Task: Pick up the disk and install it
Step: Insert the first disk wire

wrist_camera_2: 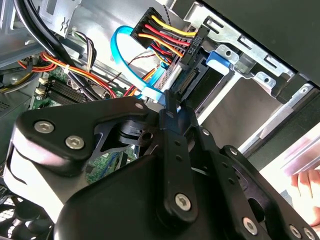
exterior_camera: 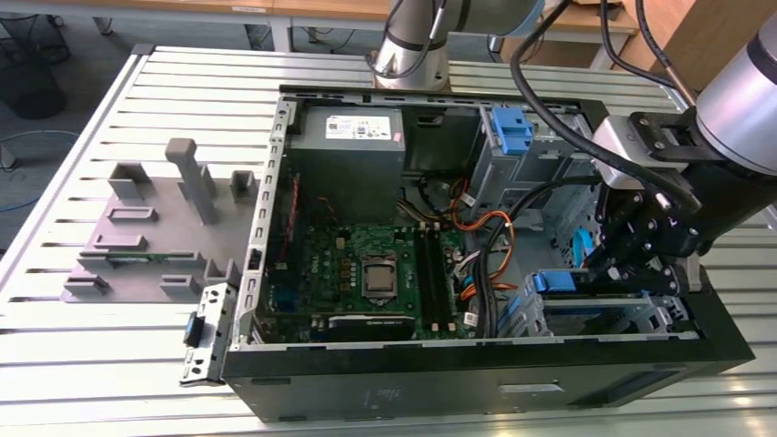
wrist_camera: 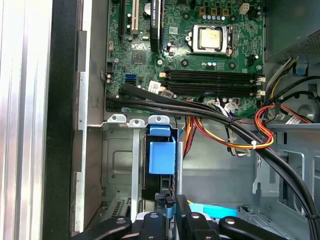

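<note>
Tool (exterior_camera: 634,259) is lowered into the open computer case (exterior_camera: 486,364), at the drive bays on the exterior view's right. In both wrist views its black linkage crowds the foreground; fingers (wrist_camera: 170,210) stand close together over a blue part, but whether they clamp it cannot be told.

Disk (exterior_camera: 580,284): its blue caddy sits in the metal drive cage (exterior_camera: 607,319), directly beneath the tool. In the first wrist view the caddy's blue tab (wrist_camera: 162,155) stands upright in the cage slot just beyond the fingertips. In the second wrist view a black power connector (wrist_camera_2: 192,52) with red, yellow and black wires, and a light blue data cable (wrist_camera_2: 125,60), hang just beside the bay.

Case interior: green motherboard (exterior_camera: 364,273) with filled processor socket (wrist_camera: 212,39) and memory slots (wrist_camera: 210,80) lies to the exterior view's left of the cage. Grey power supply (exterior_camera: 349,127) occupies the far corner. A second blue bracket (exterior_camera: 516,132) stands in the far bay. Thick black cables (wrist_camera: 200,107) run across the board toward the arm.

Surface: the case lies on a slatted metal table (exterior_camera: 122,364). A grey fixture (exterior_camera: 158,228) with upright posts stands on the table at the exterior view's left of the case. The arm's base column (exterior_camera: 413,41) rises at the table's far edge. Floor and desks lie beyond.
</note>
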Available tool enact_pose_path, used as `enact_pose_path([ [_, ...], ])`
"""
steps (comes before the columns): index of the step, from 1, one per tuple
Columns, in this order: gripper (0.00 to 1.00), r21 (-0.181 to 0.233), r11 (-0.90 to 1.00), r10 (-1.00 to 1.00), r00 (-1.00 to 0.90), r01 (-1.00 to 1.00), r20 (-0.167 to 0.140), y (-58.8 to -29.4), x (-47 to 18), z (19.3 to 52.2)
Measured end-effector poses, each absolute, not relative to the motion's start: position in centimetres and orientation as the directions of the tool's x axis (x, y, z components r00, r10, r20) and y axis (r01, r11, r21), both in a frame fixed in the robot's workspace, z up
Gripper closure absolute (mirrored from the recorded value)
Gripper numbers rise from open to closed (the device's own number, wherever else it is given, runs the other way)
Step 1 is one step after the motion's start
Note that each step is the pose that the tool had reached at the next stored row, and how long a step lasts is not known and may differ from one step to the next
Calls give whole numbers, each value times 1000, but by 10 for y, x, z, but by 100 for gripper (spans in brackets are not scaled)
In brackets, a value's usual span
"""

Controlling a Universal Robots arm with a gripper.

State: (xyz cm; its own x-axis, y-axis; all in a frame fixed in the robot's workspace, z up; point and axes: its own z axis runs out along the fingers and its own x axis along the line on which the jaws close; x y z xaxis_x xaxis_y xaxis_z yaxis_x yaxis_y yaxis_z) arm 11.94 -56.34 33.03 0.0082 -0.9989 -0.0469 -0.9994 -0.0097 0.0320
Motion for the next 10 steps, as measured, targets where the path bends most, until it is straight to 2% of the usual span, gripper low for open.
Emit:
enact_pose_path([
  [10,76,32,-10,-999,8,-999,-47,-563,119,343],
])
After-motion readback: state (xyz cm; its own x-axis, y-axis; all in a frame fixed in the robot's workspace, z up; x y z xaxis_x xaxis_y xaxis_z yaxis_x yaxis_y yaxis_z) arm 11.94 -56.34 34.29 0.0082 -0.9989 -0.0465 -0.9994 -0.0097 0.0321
